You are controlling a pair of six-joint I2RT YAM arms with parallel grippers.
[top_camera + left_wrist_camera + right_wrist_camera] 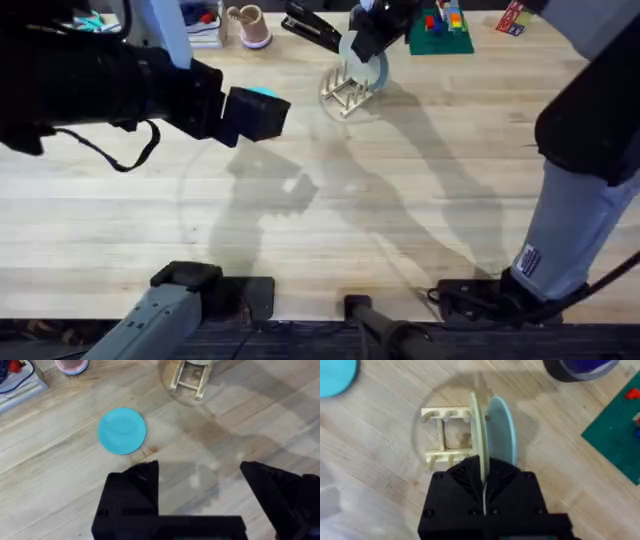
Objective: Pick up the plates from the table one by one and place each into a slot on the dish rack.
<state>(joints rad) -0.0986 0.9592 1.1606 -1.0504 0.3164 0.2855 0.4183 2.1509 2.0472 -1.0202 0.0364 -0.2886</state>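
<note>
Right gripper [484,477] clamped on the cream plate [479,435], edge-on over the rack [447,435], pale blue plate [501,430] upright just beside it, teal plate [121,430] flat on the desk [240,425] near the rack, left gripper [200,485] hovering, fingers apart.

In the overhead view the left arm's black gripper [255,113] covers nearly all of the teal plate [262,92], leaving a thin sliver at its far edge. The right gripper [368,38] hides much of the plates standing in the dish rack [346,92]. The right wrist view cuts the teal plate [335,376] off at its edge, and the cream plate [479,435] disappears at its lower end between the black fingers.
</note>
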